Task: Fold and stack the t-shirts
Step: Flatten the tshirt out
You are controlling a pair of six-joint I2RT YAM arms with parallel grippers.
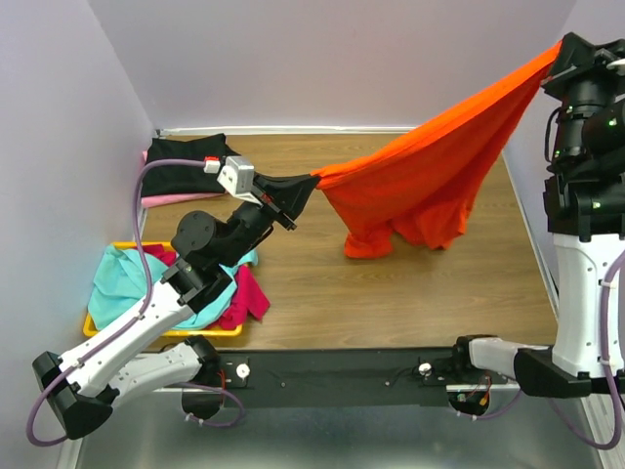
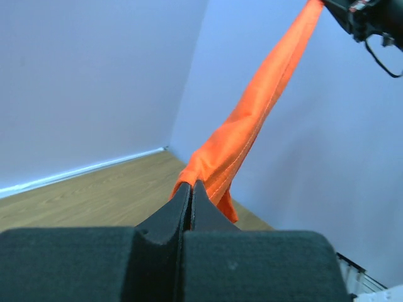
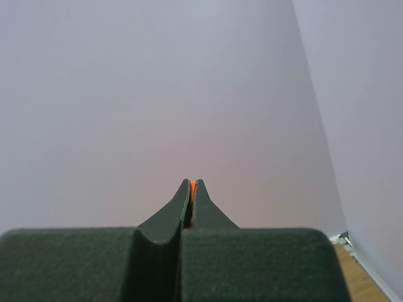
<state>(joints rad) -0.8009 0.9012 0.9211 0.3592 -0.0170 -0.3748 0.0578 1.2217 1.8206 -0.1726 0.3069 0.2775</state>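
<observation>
The bright orange t-shirt (image 1: 430,176) hangs stretched in the air between my two grippers, its lower part sagging to the wooden table. My left gripper (image 1: 314,180) is shut on its left end; the left wrist view shows the orange t-shirt (image 2: 239,135) running up from the left gripper (image 2: 191,183). My right gripper (image 1: 559,47) is raised high at the far right and shut on the other end; only a sliver of the orange t-shirt (image 3: 192,186) shows in the right gripper (image 3: 191,182). A black t-shirt (image 1: 186,161) lies on a pale pink t-shirt (image 1: 161,200) at the back left.
A yellow tray (image 1: 98,327) at the near left holds a teal t-shirt (image 1: 122,278) and a magenta t-shirt (image 1: 249,298). Walls close the table on the left, back and right. A black rail (image 1: 342,376) with the arm bases runs along the near edge.
</observation>
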